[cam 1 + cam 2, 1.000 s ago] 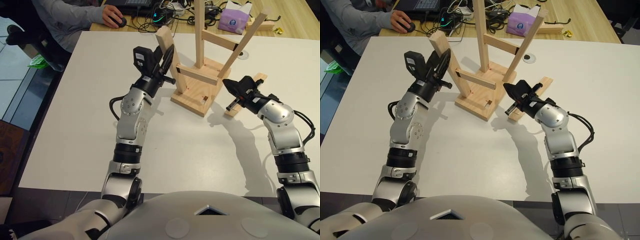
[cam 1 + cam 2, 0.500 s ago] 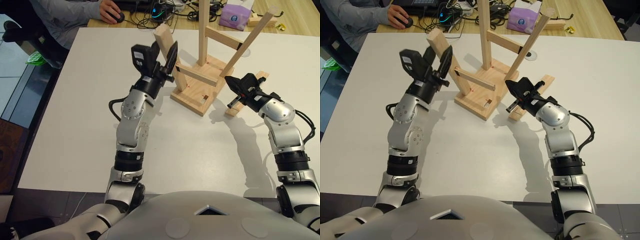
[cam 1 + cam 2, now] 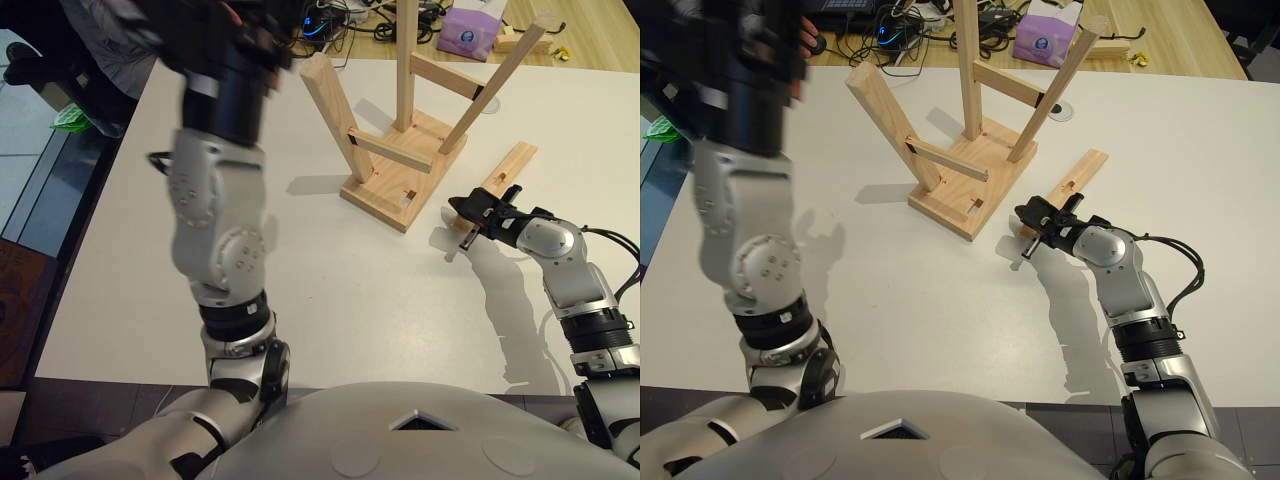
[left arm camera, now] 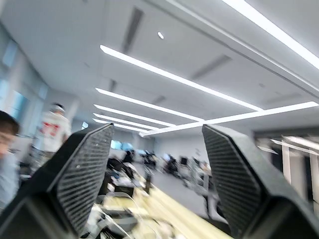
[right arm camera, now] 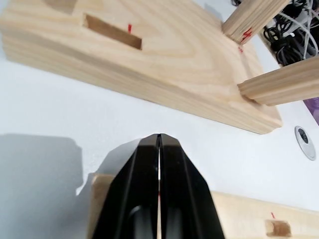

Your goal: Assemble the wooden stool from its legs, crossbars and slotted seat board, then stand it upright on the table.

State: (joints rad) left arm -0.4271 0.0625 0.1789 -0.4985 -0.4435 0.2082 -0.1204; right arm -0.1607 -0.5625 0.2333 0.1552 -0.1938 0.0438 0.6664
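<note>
Wood, stiff and probably light (no flex to fear): the loose leg (image 3: 507, 168) lies on the surface (image 3: 330, 290) beside the upturned stool (image 3: 400, 185); grasp it mid-length. At its near end the right pincer (image 3: 460, 210) is pressed together, the left pincer (image 4: 157, 130) spread aloft.

Both arms: silver-grey rounded shells, black ribbed collars at the joints.
Left arm (image 3: 215, 230): round cap disc ringed with small dark screws.
Right arm (image 3: 572, 290): black cables (image 3: 1193, 262) loop out beside the forearm.
Left fingers (image 4: 84, 169): black, wedge-shaped, with fine cross-hatched pads.
Right fingers (image 5: 144, 199): glossy black, tapering.
</note>
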